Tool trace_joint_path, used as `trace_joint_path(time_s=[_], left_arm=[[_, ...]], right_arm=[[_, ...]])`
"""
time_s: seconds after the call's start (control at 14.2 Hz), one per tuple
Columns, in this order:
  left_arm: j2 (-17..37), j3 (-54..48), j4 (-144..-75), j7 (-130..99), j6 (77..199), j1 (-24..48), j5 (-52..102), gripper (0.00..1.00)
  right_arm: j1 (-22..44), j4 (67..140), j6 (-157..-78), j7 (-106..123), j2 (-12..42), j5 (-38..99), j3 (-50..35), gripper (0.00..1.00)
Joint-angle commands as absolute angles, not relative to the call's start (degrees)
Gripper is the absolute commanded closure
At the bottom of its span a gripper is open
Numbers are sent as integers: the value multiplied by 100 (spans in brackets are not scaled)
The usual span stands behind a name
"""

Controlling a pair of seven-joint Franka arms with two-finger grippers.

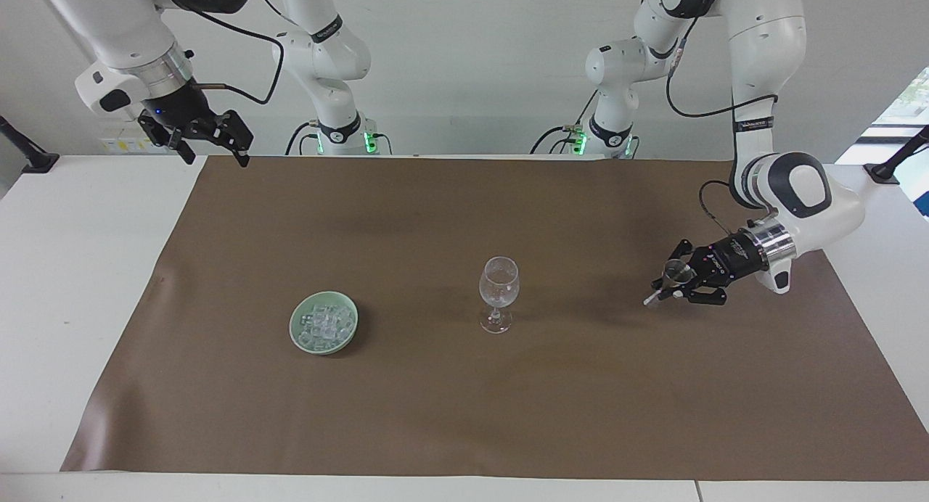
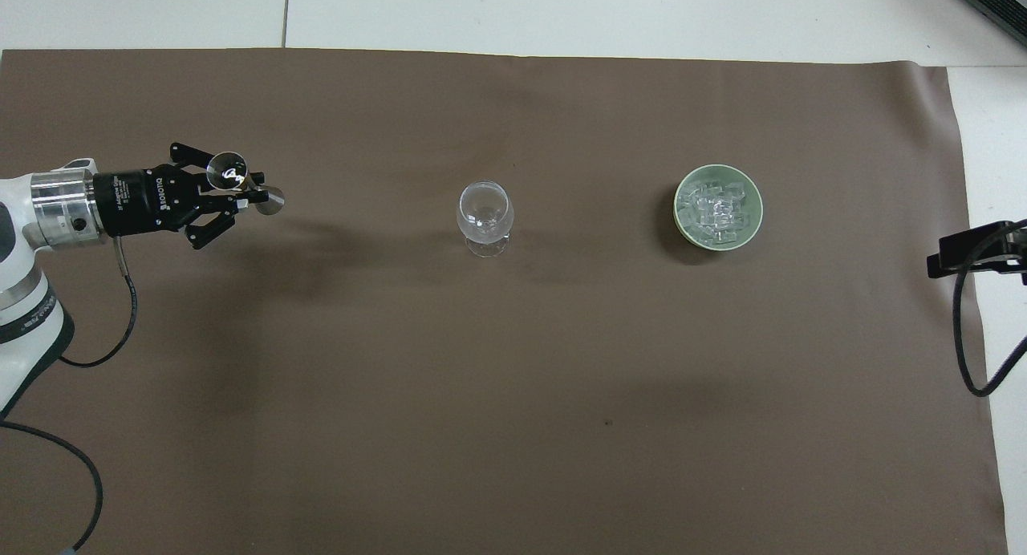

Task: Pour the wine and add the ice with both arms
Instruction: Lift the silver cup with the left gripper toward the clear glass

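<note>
A clear wine glass (image 1: 499,290) stands upright mid-cloth, also in the overhead view (image 2: 485,215). The ice (image 1: 324,322), a heap of small clear cubes, lies in a pale green dish (image 1: 299,336) toward the right arm's end; it shows in the overhead view too (image 2: 716,208). My left gripper (image 1: 676,283) is shut on a small clear stemmed glass (image 1: 678,271), tilted and held just above the cloth toward the left arm's end; in the overhead view the gripper (image 2: 234,192) and the small glass (image 2: 226,170) are well to the left of the wine glass. My right gripper (image 1: 209,141) waits, raised and open, near the cloth's end edge.
A brown cloth (image 1: 464,415) covers most of the white table (image 1: 65,284). Black clamp mounts stand at the table's ends (image 1: 29,157) (image 1: 896,159). Two further white arms stand at the robots' edge (image 1: 330,67).
</note>
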State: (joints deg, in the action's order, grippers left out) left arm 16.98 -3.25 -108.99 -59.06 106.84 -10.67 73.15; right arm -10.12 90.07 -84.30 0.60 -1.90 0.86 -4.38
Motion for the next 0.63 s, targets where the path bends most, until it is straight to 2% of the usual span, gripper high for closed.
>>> trace_joint_path(time_s=[0.0, 0.28, 0.56], left_arm=[[1416, -553, -11021, -6440, 11064, -1020, 7321, 100], [1275, -790, -11057, -6819, 11328, -967, 7321, 100], [1090, -1431, -11144, -7329, 12171, -932, 7321, 100]], right_arm=[[-1046, 9062, -8517, 211, -237, 105, -457, 0], [-1046, 9062, -8517, 211, -237, 105, -457, 0], [-1046, 9062, -8517, 211, -237, 105, -457, 0]])
